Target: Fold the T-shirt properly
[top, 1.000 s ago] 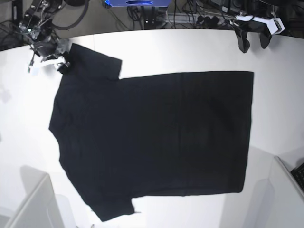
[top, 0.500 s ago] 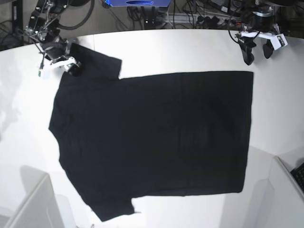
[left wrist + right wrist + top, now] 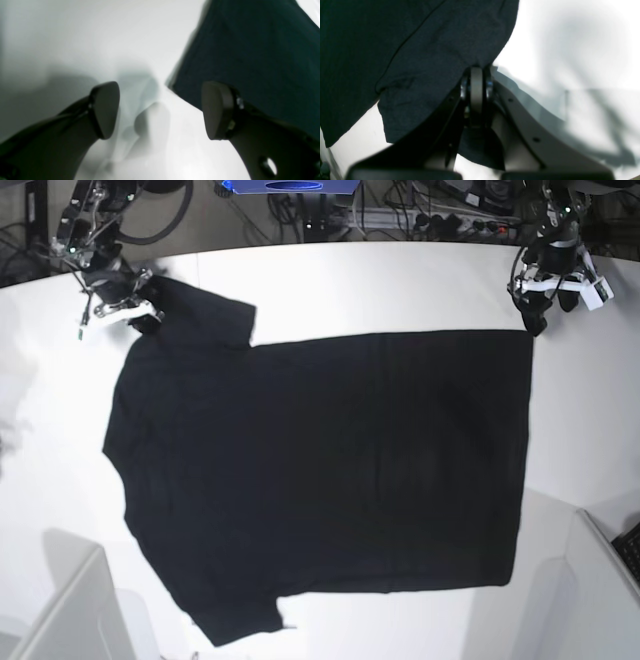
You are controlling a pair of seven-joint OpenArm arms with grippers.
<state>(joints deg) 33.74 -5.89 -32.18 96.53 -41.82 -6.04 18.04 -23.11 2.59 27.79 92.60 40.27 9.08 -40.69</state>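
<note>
- The T-shirt [image 3: 320,470] lies spread flat on the white desk [image 3: 400,290], plain black side up, sleeves toward the right arm's side and hem toward the left arm's side.
- The right claw [image 3: 476,75] is clenched on the edge of the far sleeve [image 3: 195,310]; the wrist view shows dark cloth pinched between the closed pads.
- The left claw [image 3: 160,110] is released, its pads [image 3: 106,107] spread wide just above the far hem corner [image 3: 175,86], with bare desk between them and nothing held.
- The step in hand looks like taking hold of the far edge at both ends for a first fold. To do it well, the left claw should come down so the corner sits between the pads and catch both layers before closing.
- Both ends should then lift together, keeping the edge taut so the cloth folds without bunching.
- No container with contents shows; only the corners of pale boxes [image 3: 70,610] appear at the near edge, their insides hidden.
</note>
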